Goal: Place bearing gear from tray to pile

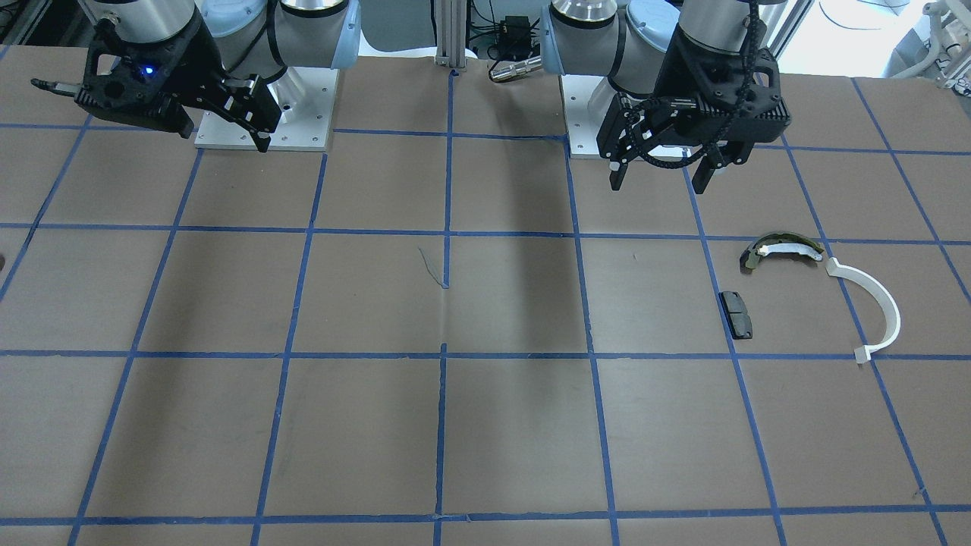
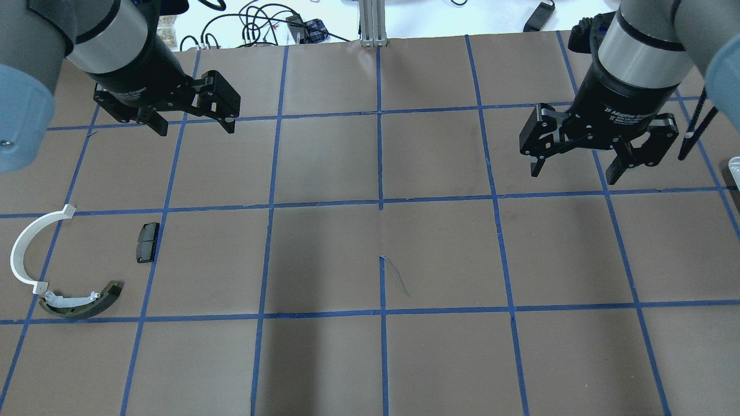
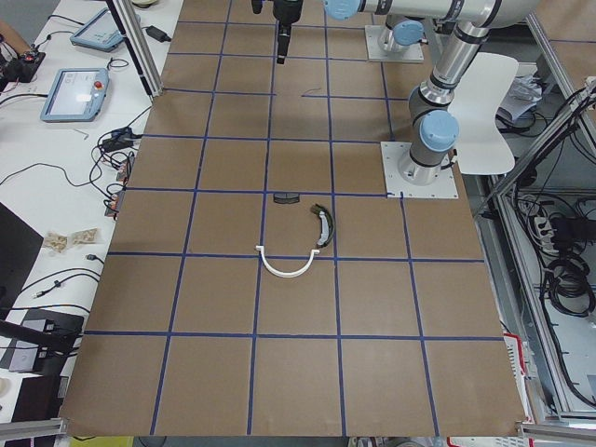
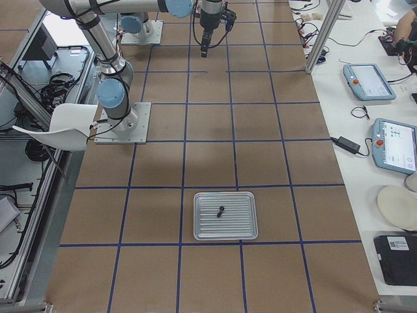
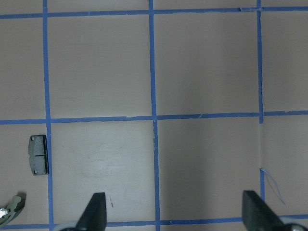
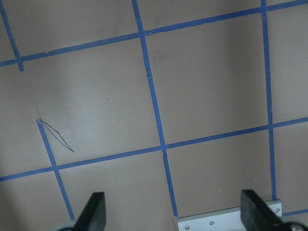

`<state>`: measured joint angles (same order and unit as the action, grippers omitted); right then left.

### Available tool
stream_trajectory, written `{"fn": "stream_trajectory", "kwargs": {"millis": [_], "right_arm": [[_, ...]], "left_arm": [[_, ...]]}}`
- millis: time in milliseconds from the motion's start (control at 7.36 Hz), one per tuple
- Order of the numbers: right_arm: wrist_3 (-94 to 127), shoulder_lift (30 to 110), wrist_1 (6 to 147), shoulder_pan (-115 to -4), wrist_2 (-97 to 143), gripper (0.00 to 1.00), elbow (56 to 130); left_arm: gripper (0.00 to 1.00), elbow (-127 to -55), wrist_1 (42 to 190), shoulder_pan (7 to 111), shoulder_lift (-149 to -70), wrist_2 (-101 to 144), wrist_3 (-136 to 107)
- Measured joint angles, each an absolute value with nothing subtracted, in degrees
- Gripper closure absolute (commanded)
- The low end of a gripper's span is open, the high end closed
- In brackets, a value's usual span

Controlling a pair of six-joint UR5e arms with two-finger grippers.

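Currently, gear (image 4: 220, 211) is lying in tray (image 4: 242, 228), apart from spread, empty left gripper (image 2: 196, 128) and right gripper (image 2: 573, 173); probably light, stiff, slippery, suiting a pinch across its middle.

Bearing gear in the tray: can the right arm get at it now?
Probably yes. The bearing gear lies alone in the open tray, nothing over it. The right gripper hangs open and empty above bare table, and nothing stands between it and the tray.
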<state>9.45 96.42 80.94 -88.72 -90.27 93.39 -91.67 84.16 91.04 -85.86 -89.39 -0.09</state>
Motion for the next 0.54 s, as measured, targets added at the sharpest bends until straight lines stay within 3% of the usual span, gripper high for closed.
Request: {"fn": "stream_trajectory", "kwargs": {"millis": [544], "right_arm": [[9.58, 96.36, 81.03, -88.68, -90.82, 0.0, 93.53]], "left_arm": [[0.0, -91.68, 84.36, 91.05, -85.68, -89.38, -0.09]]}}
